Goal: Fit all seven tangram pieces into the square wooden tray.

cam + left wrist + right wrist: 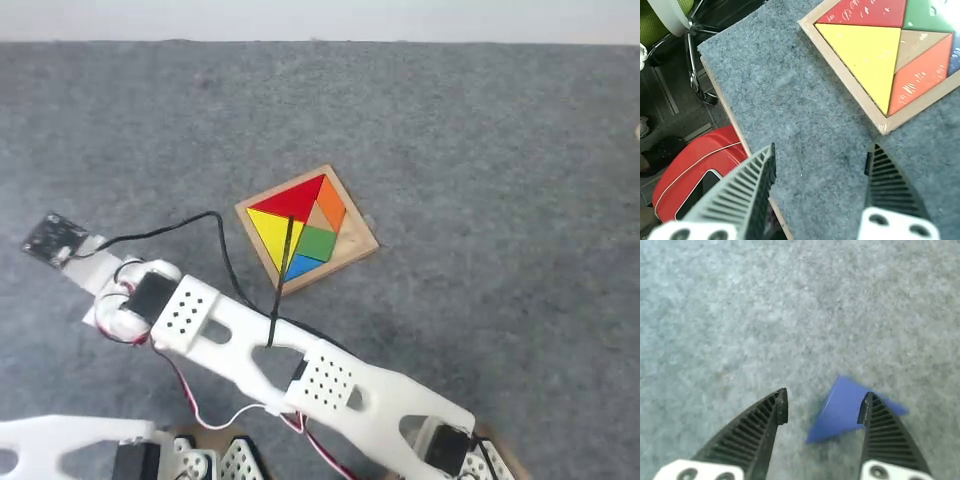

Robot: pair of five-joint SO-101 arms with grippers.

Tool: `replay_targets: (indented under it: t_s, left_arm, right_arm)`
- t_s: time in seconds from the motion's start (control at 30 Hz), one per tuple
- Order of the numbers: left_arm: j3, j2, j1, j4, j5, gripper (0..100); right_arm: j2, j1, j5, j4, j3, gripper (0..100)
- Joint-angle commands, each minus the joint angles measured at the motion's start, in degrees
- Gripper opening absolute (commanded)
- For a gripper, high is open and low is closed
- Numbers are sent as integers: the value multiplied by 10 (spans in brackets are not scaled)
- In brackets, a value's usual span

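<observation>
Blue triangle lies loose under the right gripper, jaws wide and empty; I'd centre, then close

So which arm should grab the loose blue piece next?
Right. The right gripper is open with the blue tangram piece lying on the carpet between its fingers; the left gripper is open over bare carpet beside the wooden tray.

Left gripper, fingers spread apart, above grey mat; wooden tray of coloured pieces lies near.
</observation>
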Motion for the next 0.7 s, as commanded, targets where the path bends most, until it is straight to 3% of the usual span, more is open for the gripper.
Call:
replay_targets:
  t_s: [0.0,0.27,0.4,0.67]
  left_arm:
    - [-19,-45,-10,18,-4,281]
    - [-18,-45,-11,19,-5,280]
    - [-20,-47,-16,19,-5,280]
    - [-19,-45,-11,19,-4,280]
  right_arm:
    - [8,18,-7,-26,-30,238]
    - [32,65,-4,-36,-25,238]
    - [38,95,29,6,-28,238]
    - [22,151,27,115,-43,238]
